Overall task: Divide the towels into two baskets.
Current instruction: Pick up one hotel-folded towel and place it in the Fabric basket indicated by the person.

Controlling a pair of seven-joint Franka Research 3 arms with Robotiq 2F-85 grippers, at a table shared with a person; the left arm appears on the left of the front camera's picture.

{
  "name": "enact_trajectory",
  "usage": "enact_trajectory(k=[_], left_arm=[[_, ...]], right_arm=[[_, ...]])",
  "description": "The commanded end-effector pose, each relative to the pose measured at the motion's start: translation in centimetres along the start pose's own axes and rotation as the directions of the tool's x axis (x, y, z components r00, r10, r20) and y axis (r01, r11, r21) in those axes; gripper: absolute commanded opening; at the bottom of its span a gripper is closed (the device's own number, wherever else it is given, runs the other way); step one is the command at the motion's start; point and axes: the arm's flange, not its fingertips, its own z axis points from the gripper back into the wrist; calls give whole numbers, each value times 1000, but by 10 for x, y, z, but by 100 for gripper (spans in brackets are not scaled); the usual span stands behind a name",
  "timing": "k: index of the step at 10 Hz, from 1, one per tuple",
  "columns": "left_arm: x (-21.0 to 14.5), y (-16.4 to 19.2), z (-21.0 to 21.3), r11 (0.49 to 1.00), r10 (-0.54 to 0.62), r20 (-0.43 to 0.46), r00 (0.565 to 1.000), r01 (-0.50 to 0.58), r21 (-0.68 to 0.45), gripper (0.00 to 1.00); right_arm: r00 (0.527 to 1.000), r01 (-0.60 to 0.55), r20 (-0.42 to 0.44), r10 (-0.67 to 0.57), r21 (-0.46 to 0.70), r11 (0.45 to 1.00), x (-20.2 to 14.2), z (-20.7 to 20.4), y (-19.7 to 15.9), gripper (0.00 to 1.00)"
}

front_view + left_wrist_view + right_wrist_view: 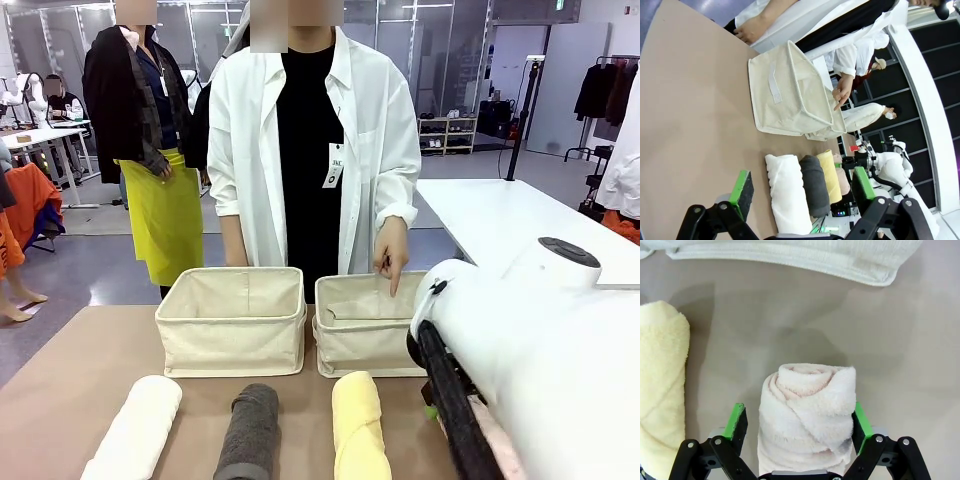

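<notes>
Front: left basket (232, 322) and right basket (362, 330) side by side at the far side of the table (60, 380); a person's hand (392, 255) points into the right one. White towel (135, 432), grey towel (250, 432) and yellow towel (358, 430) in a near row.
Left wrist: left arm's fingers (742, 189) open, empty.
Right wrist: right arm's fingers (736, 422) open, astride the pink towel (807, 410), which lies right of the yellow.

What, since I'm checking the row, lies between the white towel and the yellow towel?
The grey towel lies between the white towel and the yellow towel, in the front view.
</notes>
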Motion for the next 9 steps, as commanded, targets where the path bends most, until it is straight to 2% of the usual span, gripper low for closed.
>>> enact_trajectory(k=[1, 2, 3, 4, 5, 6, 7, 8, 9], left_arm=[[0, -1, 3, 1000, -3, 6, 1000, 3, -9, 100], [0, -1, 3, 1000, -3, 6, 1000, 3, -9, 100], [0, -1, 3, 1000, -3, 6, 1000, 3, -9, 100], [0, -1, 3, 1000, -3, 6, 1000, 3, -9, 100], [0, -1, 3, 1000, -3, 6, 1000, 3, -9, 100], [0, -1, 3, 1000, -3, 6, 1000, 3, -9, 100], [0, -1, 3, 1000, -3, 6, 1000, 3, -9, 100], [0, -1, 3, 1000, -3, 6, 1000, 3, -9, 100], [0, -1, 3, 1000, -3, 6, 1000, 3, -9, 100]], right_arm=[[1000, 21, -20, -21, 2, 1000, -114, 4, -18, 100], [999, 23, -27, -22, 13, 1000, -117, 4, -25, 100], [999, 11, -48, -10, 20, 1000, -118, 3, -26, 82], [999, 17, -48, -16, 23, 1000, -117, 0, -24, 80], [999, 15, -44, -14, 32, 999, -116, 0, -22, 62], [999, 15, -41, -13, 36, 999, -113, 0, -20, 60], [999, 13, -36, -12, 42, 999, -111, 0, -19, 64], [999, 17, -33, -15, 53, 998, -109, 1, -19, 40], [999, 18, -30, -16, 63, 998, -107, 2, -21, 44]])
